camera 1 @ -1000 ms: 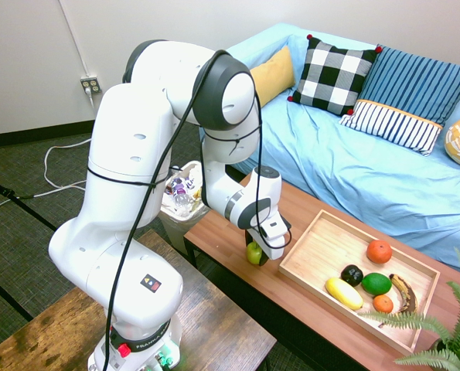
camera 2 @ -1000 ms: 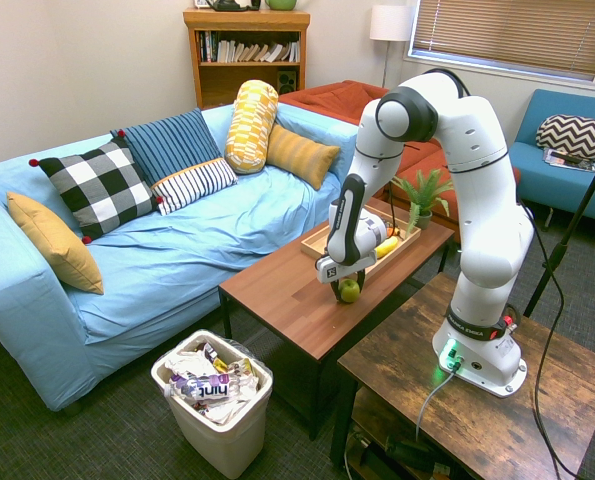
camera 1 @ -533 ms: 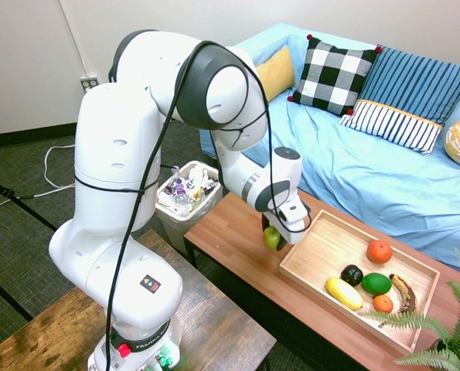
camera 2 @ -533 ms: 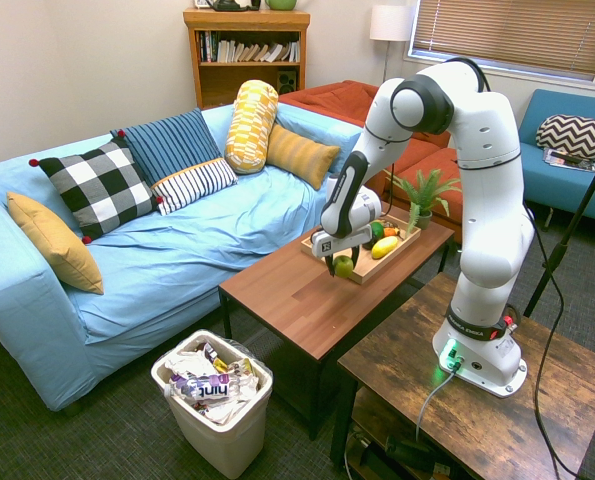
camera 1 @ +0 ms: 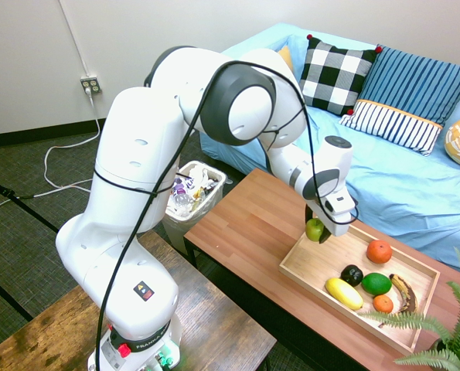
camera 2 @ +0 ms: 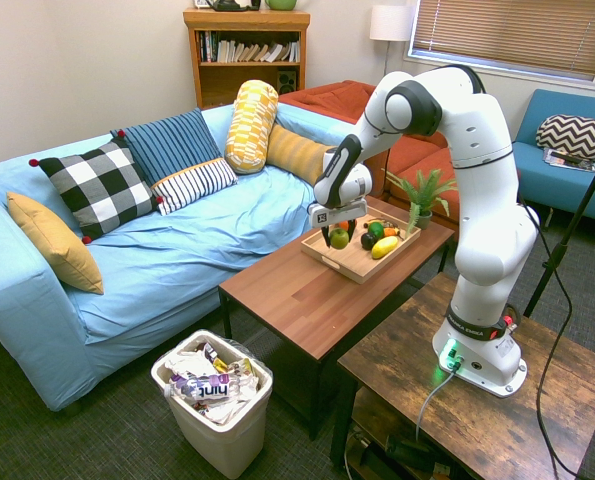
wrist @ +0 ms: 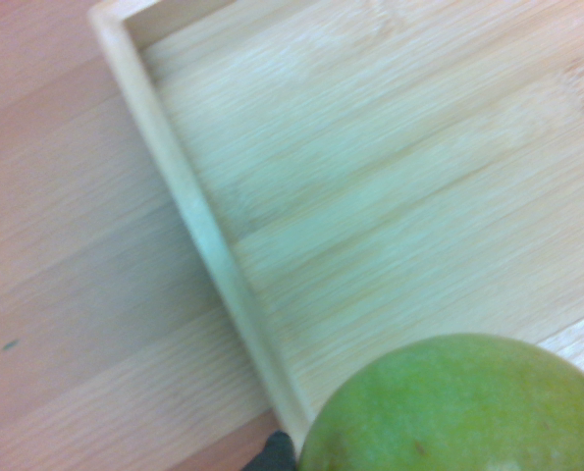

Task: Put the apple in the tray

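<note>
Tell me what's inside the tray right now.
In the tray: an orange, a dark fruit, a green fruit, a small orange fruit, a yellow fruit, a banana. The apple hangs above it, gripped. The plant hides one corner.

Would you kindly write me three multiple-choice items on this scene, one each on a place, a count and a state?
1. Where is the apple?
A. On the sofa
B. In the air over the tray's near end
C. In the bin

2. How many fruits lie in the tray?
A. Two
B. Nine
C. Six

3. How is the gripper?
A. Shut on the apple
B. Open above the floor
C. Shut on a pillow

Answers:
1 B, the apple hangs clear of the wood just inside the tray's rim.
2 C, an orange, a dark fruit, a yellow one, a green one with a small orange one beside it; the banana makes six.
3 A, the apple sits between the fingers in both exterior views.
</note>
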Robot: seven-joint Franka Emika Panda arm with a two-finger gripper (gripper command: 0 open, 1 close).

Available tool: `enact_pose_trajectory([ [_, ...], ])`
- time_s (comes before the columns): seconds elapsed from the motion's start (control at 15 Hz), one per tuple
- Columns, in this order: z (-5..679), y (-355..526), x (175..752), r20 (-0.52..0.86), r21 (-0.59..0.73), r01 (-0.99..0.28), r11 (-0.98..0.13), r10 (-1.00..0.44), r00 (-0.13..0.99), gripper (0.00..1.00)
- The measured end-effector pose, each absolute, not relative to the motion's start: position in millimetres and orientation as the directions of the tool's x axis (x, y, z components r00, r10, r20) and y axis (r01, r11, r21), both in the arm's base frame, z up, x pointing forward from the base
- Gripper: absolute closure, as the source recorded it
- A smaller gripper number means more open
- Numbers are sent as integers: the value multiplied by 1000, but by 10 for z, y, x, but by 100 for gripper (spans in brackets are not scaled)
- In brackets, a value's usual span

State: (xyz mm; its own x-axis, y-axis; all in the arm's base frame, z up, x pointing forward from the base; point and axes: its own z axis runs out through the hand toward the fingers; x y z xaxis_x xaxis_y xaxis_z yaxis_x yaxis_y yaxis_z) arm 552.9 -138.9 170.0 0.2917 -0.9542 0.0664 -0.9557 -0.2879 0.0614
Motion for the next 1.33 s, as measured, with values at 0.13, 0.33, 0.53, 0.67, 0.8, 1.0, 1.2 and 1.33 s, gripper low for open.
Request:
enact_pose_trajectory([
  [0.13,1587,-1598,5624,68,63,-966,-249,-965,254,100],
  [0.33,1403,-1725,5736,57,66,-972,-225,-972,229,100],
  [0.53,1242,-1675,5784,47,76,-970,-230,-971,234,100],
  [0.67,1151,-1659,5799,43,83,-970,-230,-971,234,100],
  [0.8,1072,-1663,5804,41,91,-969,-230,-971,234,100],
  [1.0,1005,-1669,5831,41,94,-969,-228,-972,233,0],
  [1.2,1005,-1671,5851,36,97,-969,-229,-972,234,0],
  [1.33,1005,-1681,5848,32,94,-968,-232,-971,236,0],
])
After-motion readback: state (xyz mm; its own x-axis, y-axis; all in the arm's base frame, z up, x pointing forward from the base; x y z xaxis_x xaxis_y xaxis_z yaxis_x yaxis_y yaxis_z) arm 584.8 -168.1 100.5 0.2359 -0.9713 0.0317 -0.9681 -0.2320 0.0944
